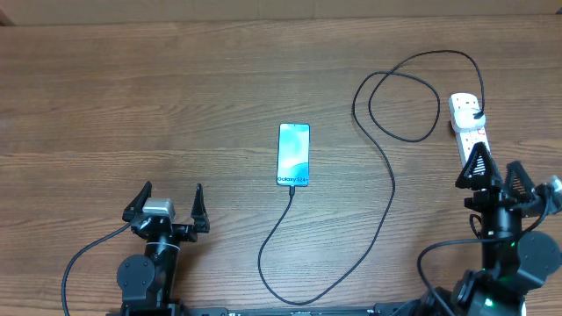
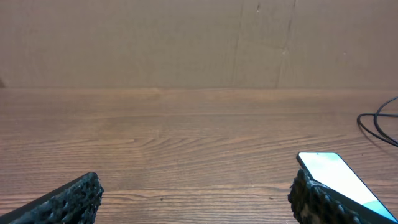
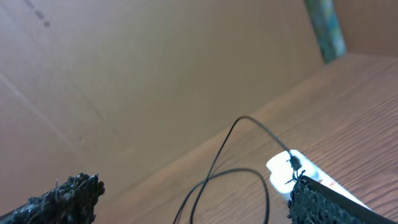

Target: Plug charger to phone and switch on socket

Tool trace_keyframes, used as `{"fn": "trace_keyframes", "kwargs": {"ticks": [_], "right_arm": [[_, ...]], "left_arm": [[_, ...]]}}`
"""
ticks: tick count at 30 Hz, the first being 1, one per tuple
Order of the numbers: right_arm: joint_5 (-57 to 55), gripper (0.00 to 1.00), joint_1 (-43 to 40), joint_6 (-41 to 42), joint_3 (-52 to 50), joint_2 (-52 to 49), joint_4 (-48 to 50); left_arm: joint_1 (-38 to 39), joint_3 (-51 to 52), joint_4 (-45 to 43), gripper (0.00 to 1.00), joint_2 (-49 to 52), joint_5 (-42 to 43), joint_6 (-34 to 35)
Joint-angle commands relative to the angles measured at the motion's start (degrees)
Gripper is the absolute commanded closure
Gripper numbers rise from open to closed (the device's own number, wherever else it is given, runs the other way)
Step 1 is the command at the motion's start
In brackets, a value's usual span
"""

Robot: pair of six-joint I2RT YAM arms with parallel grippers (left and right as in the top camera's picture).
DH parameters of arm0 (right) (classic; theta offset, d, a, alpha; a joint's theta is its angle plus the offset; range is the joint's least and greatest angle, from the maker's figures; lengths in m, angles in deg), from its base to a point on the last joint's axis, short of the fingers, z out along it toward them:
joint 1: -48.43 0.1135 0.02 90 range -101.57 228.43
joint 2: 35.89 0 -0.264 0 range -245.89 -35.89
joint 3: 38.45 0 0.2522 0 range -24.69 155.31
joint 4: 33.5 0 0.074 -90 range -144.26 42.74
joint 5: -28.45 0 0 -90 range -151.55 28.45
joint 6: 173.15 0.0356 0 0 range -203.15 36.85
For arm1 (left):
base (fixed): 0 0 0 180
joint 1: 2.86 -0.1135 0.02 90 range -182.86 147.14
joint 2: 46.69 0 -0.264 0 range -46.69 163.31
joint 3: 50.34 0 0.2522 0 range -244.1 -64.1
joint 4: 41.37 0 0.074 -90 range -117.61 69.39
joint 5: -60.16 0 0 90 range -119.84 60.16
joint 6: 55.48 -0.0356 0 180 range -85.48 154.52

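left hand (image 1: 171, 190) spread, empty — phone (image 1: 294, 154) ahead to its right, slick and light | charger (image 1: 392, 186) limp, tip meeting phone's near end; pinch just behind tip | right hand (image 1: 497, 160) spread — socket (image 1: 469, 121) just ahead, may slide under a switch press

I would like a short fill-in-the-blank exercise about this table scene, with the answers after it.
1. The phone lies with its screen facing ____.
2. The charger is black, while the socket is ____.
3. The left gripper holds nothing; its fingers are ____.

Answers: up; white; open.
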Motion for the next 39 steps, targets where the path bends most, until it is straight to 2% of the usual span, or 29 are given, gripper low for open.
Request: {"fn": "trace_keyframes", "kwargs": {"ticks": [1,4,9,19,25,29,39], "right_arm": [[-9.07,0.00,4.44,-0.09,-1.29,3.76,0.52],[-15.61,0.00,10.36,-0.44,-1.38,4.61,0.20],[-17.22,0.00,15.04,-3.10,-2.75,4.85,1.31],[-17.92,0.00,20.37,-3.23,-17.20,10.91,15.13],[-20.11,0.00,21.57,-5.29,-17.03,15.82,5.68],[-20.13,0.00,21.62,-9.40,-17.00,21.77,-5.01],[-19.17,0.00,23.26,-19.80,-17.00,21.73,-6.56]], "left_arm": [[-0.33,0.15,0.22,0.00,-0.63,0.04,-1.27],[-0.33,0.15,0.22,0.00,-0.63,0.07,-1.27],[-0.33,0.15,0.22,0.00,-0.63,0.04,-1.27],[-0.33,0.15,0.22,0.00,-0.63,0.07,-1.27],[-0.33,0.15,0.22,0.00,-0.63,0.04,-1.27],[-0.33,0.15,0.22,0.00,-0.63,0.04,-1.27],[-0.33,0.15,0.22,0.00,-0.63,0.07,-1.27]]}}
